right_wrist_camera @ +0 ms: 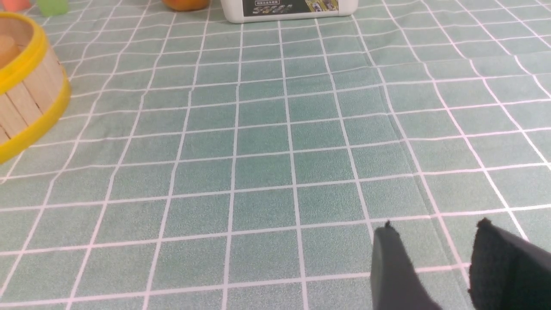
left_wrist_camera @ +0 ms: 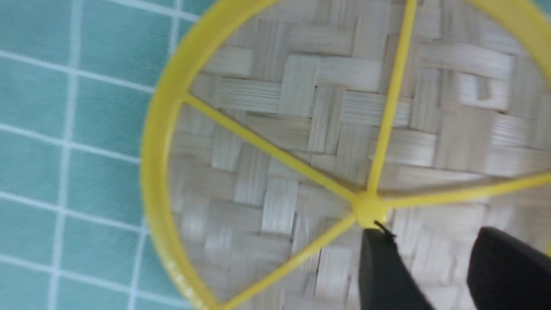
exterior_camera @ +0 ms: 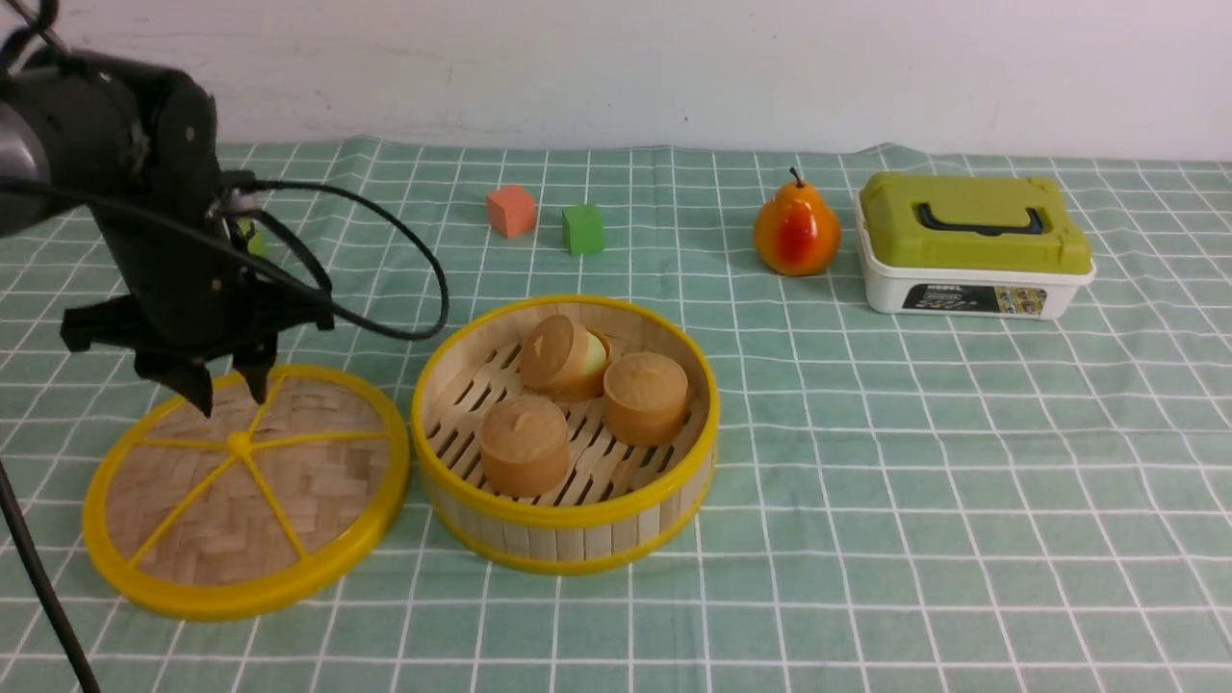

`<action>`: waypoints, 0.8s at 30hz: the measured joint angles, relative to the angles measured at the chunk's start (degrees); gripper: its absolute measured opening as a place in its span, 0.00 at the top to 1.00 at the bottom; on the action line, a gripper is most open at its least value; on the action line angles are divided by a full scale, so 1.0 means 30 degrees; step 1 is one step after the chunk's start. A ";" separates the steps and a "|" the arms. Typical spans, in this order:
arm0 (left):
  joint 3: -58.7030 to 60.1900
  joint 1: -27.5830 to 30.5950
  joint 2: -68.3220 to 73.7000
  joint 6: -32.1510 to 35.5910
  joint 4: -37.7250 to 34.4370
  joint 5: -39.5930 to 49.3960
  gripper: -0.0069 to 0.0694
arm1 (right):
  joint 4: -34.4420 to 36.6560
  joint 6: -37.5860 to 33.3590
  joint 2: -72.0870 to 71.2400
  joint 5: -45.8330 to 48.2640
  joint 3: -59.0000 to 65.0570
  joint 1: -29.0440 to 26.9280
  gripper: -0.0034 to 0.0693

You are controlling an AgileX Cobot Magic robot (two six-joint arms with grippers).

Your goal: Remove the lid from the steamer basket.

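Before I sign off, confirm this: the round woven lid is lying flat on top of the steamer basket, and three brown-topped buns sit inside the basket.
The lid is not on the basket; the front view shows it on the cloth at the basket's left. The three buns are indeed inside.

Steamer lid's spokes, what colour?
The spokes are plain yellow; the left wrist view shows them best.

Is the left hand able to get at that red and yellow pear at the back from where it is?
Probably not directly: the left gripper hangs open over the lid, and the basket and green block lie between it and the pear.
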 joint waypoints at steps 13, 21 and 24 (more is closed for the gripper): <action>0.0308 0.0000 -0.8051 0.4331 -0.3768 0.2985 0.93 | 0.0000 0.0000 0.0000 0.0000 0.0000 0.0000 0.62; 0.5612 0.0000 -1.4895 0.5556 -0.5396 0.3071 0.93 | 0.0000 0.0000 0.0000 0.0000 0.0000 0.0000 0.62; 1.0138 0.0000 -1.8689 0.5901 -0.6687 0.1699 0.93 | 0.0000 0.0000 0.0000 0.0000 0.0000 0.0000 0.62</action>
